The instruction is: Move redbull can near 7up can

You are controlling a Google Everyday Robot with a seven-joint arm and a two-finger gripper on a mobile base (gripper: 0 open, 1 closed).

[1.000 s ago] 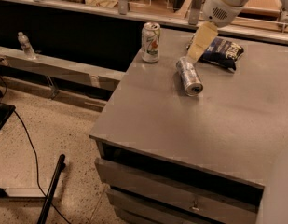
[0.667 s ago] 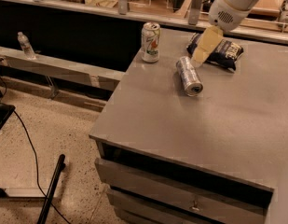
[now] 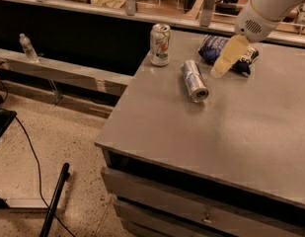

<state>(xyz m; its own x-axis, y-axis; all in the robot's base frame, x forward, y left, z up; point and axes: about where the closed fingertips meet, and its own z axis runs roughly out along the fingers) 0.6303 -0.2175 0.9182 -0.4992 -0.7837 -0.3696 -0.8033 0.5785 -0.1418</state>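
Note:
The redbull can [image 3: 194, 80] is a slim silver can lying on its side on the grey table [image 3: 206, 132], its top end toward the front. The 7up can [image 3: 160, 44] stands upright near the table's back left edge, a short gap left of and behind the redbull can. My gripper [image 3: 227, 57] hangs from the white arm at the upper right, above the table just right of the redbull can and apart from it. It holds nothing that I can see.
A dark blue chip bag [image 3: 226, 53] lies behind the gripper at the table's back. A clear bottle [image 3: 27, 47] stands on a low ledge at left. A black cable and pole [image 3: 54, 201] lie on the floor. Drawers sit under the table front.
The gripper and arm have shifted a little to the right and slightly down, away from the redbull can. The 7up can has stayed where it was; the redbull can has shifted a little left.

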